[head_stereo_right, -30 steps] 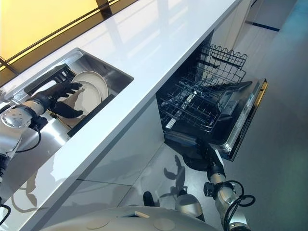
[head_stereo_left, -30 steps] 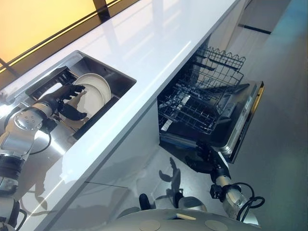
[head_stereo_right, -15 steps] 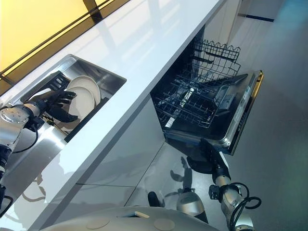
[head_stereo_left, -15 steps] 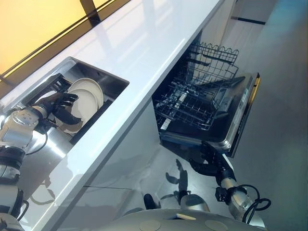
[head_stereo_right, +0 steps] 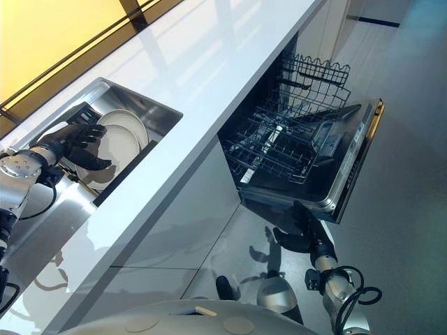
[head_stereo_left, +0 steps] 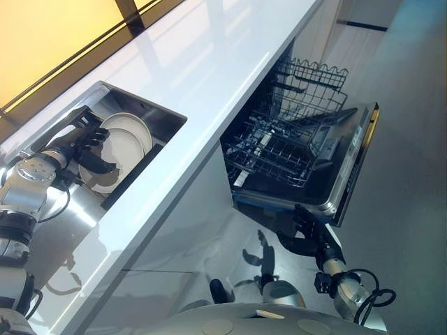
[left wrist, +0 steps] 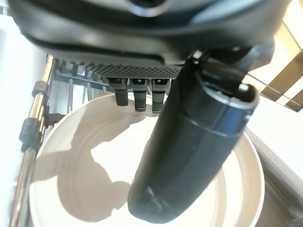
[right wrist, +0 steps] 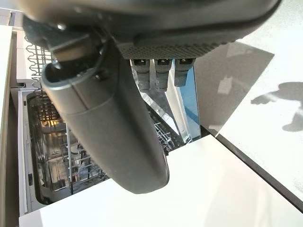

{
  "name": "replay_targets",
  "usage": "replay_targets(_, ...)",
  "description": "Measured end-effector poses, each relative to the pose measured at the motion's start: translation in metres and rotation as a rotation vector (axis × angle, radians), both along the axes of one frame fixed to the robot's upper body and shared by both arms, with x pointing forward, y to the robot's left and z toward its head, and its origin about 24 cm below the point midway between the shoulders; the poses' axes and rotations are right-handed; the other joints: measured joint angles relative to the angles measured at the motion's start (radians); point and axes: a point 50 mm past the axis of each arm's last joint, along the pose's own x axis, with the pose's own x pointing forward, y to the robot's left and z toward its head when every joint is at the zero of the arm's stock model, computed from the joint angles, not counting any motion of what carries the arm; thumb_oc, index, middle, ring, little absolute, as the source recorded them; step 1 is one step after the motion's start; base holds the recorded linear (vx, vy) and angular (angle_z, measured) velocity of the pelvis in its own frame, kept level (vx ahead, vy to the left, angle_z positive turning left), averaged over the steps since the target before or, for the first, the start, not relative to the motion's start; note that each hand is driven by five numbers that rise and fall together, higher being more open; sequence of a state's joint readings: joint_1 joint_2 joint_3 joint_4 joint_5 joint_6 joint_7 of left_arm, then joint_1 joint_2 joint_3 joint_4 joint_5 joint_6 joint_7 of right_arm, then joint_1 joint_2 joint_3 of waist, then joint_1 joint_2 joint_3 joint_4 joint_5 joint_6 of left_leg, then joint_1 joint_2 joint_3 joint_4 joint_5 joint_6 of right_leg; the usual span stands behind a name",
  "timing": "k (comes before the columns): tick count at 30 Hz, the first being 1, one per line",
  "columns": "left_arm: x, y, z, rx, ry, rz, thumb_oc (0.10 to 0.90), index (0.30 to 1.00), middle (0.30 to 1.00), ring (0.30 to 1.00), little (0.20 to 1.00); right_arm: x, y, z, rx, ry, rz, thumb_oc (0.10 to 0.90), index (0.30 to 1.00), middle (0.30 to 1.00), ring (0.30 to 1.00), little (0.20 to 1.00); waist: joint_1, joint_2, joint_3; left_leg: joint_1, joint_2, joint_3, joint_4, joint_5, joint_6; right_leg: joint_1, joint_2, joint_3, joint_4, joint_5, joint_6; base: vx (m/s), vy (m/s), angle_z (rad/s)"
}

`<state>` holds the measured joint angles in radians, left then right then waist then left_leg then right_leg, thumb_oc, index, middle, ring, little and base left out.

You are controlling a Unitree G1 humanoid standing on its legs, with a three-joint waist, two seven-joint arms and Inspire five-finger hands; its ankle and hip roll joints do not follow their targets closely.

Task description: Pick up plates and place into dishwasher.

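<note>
Plates (head_stereo_left: 129,139) upright in sink (head_stereo_left: 164,115) — left hand (head_stereo_left: 87,143) spread before them.

Counted: two plates, one sink, one dishwasher, two racks, two hands.

Saw two white plates standing on edge in the one steel sink (head_stereo_left: 164,115), the front plate (head_stereo_left: 119,153) overlapping the rear plate (head_stereo_left: 140,125). Found one dark slatted insert (head_stereo_right: 73,115) at the sink's far side, one white counter (head_stereo_left: 230,49), one open dishwasher (head_stereo_left: 335,188) with its single door dropped flat. Made out two wire racks pulled out, an upper rack (head_stereo_left: 314,84) and a lower rack (head_stereo_left: 272,157). Tallied two robot hands: left hand (head_stereo_left: 87,143) by the plates, fingers spread; right hand (head_stereo_right: 300,234) below the door's edge, fingers relaxed.
</note>
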<state>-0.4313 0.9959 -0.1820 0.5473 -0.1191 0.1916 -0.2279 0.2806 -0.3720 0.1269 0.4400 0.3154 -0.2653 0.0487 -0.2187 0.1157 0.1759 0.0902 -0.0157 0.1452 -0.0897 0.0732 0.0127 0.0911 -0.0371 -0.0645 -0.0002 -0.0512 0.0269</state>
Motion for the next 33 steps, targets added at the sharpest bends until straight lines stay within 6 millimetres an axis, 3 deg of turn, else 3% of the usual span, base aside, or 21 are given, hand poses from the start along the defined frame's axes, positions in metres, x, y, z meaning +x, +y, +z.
replay_targets(14, 0.0, 0.001, 0.003, 0.011, -0.02, 0.008, 0.8, 0.9, 0.9, 0.9, 0.9, 0.002, 0.0, 0.001, 0.001, -0.007, 0.004, 0.8, 0.9, 0.9, 0.9, 0.9, 0.003, -0.003, 0.012, 0.0, 0.0, -0.003, 0.0, 0.0, 0.0, 0.004, 0.0, -0.008, -0.003, 0.0, 0.0, 0.0, 0.0, 0.0)
replay_targets(21, 0.003, -0.002, 0.027, -0.021, -0.227, 0.022, 0.8, 0.9, 0.9, 0.9, 0.9, -0.001, 0.0, 0.0, 0.001, 0.001, 0.0, 0.8, 0.9, 0.9, 0.9, 0.9, 0.022, -0.017, 0.027, -0.001, 0.0, -0.006, 0.0, 0.0, 0.0, 0.004, 0.0, -0.009, -0.003, 0.0, 0.0, 0.0, 0.0, 0.0)
replay_targets(25, -0.005, -0.009, 0.033, -0.061, -0.305, -0.018, 0.8, 0.9, 0.9, 0.9, 0.9, -0.001, 0.0, 0.0, 0.001, -0.008, 0.0, 0.8, 0.9, 0.9, 0.9, 0.9, 0.025, -0.017, 0.027, -0.008, -0.002, -0.015, 0.0, 0.0, 0.0, 0.006, -0.002, -0.022, -0.01, 0.0, 0.0, 0.0, -0.007, 0.08)
replay_targets(33, -0.023, -0.025, 0.008, -0.13, -0.274, -0.081, 0.8, 0.9, 0.9, 0.9, 0.9, -0.004, 0.0, 0.0, 0.002, -0.01, -0.004, 0.8, 0.9, 0.9, 0.9, 0.9, 0.057, -0.017, 0.03, -0.002, -0.003, -0.028, 0.0, 0.0, 0.0, 0.021, -0.002, -0.032, -0.022, 0.0, 0.0, 0.0, 0.008, 0.05)
